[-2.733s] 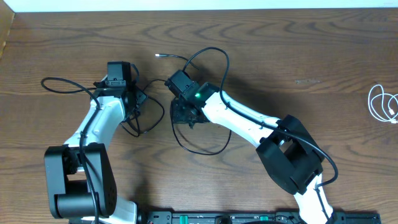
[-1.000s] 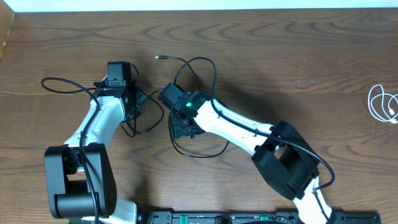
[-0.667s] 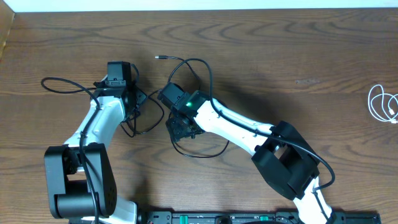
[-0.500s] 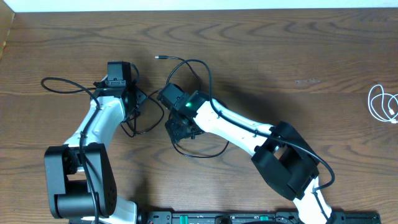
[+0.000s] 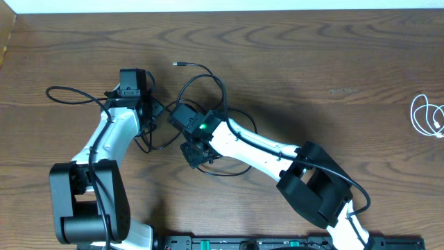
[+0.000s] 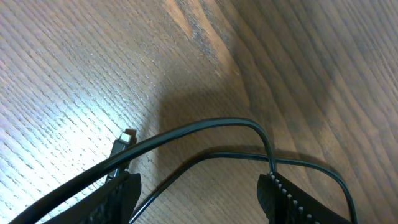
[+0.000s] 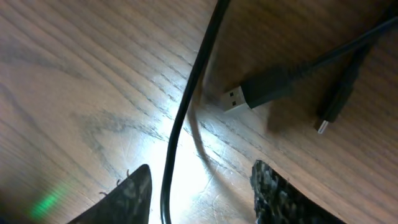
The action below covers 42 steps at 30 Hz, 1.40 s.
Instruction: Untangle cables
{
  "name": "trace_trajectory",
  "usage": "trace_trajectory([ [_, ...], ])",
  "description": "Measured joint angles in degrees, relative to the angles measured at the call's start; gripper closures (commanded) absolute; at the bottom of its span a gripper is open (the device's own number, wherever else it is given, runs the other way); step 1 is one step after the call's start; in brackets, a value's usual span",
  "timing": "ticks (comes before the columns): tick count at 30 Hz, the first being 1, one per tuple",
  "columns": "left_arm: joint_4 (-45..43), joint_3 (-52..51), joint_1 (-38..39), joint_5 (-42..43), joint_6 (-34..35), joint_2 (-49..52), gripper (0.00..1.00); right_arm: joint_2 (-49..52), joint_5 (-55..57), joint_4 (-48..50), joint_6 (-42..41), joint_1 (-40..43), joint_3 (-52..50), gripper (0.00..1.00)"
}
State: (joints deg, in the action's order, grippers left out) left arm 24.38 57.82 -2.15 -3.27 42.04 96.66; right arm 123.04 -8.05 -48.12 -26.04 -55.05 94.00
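Change: right tool [image 5: 196, 153] has slid down-left in the overhead view, and the black cable [image 5: 198, 66] loop above it has shrunk and shifted left with it. In the right wrist view the jaws stand partway apart. The cord runs between them unclamped, and a USB plug [image 7: 239, 98] lies just beyond on the counter [image 5: 312, 55]. Left tool [image 6: 198, 183] has stayed put at left of centre, jaws wide, cord crossing between them, nothing pinched. White cable [image 5: 427, 117] sits at far right, well apart. Judgement: the cables are already separated, and the right tool looks lined up to grab and straighten the black one.
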Motion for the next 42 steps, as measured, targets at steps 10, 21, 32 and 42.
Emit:
trace_trajectory([
  [10, 0.0, 0.0, 0.0, 0.0, 0.0, 0.0, 0.35, 0.0, 0.3, -1.4, 0.2, -0.1, 0.0, 0.75],
  [21, 0.0, 0.0, 0.0, 0.0, 0.0, 0.0, 0.35, 0.0, 0.6, -1.5, 2.3, -1.9, -0.1, 0.92],
  [32, 0.0, 0.0, 0.0, 0.0, 0.0, 0.0, 0.35, 0.0, 1.1, -1.1, 3.0, -2.2, -0.3, 0.83],
  [42, 0.0, 0.0, 0.0, 0.0, 0.0, 0.0, 0.35, 0.0, 1.3, 0.0, 3.3, -2.2, -0.3, 0.72],
])
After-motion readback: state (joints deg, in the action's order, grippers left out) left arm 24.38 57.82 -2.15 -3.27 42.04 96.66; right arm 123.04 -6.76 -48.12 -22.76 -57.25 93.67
